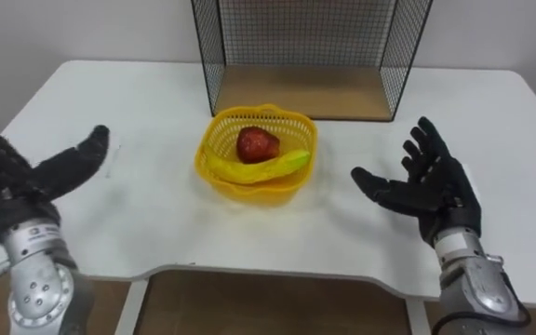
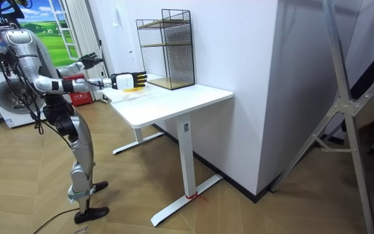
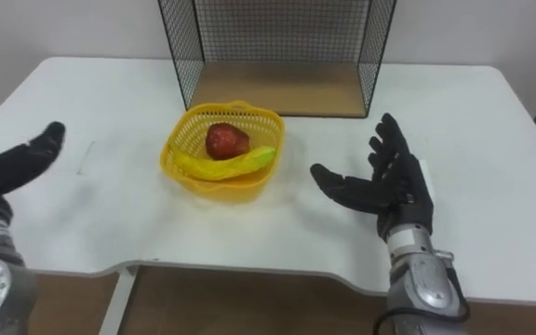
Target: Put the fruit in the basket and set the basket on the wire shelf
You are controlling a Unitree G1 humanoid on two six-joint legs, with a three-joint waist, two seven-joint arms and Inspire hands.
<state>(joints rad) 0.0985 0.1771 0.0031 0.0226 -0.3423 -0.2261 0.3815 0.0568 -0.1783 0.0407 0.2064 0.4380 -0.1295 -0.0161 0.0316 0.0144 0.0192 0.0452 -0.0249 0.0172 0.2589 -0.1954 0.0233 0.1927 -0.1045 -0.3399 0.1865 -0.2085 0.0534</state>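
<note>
Left hand (image 1: 40,177) and right hand (image 1: 426,186): both spread wide, palms turned inward, holding nothing. They are raised above the table (image 1: 147,223), one on either side of the basket (image 1: 214,167) and apart from it. The facing palms suggest that a two-sided grasp is being prepared.

Basket: upright on the table between the hands, just in front of the shelf (image 1: 310,37). It holds an apple (image 1: 257,144) and a banana (image 1: 249,170), so the loading step appears complete.

Shelf: its open front faces the robot, and its wooden floor (image 1: 305,93) lies directly behind the basket, ready to receive it.

Robot: stands at the table's long front side with both arms extended.
</note>
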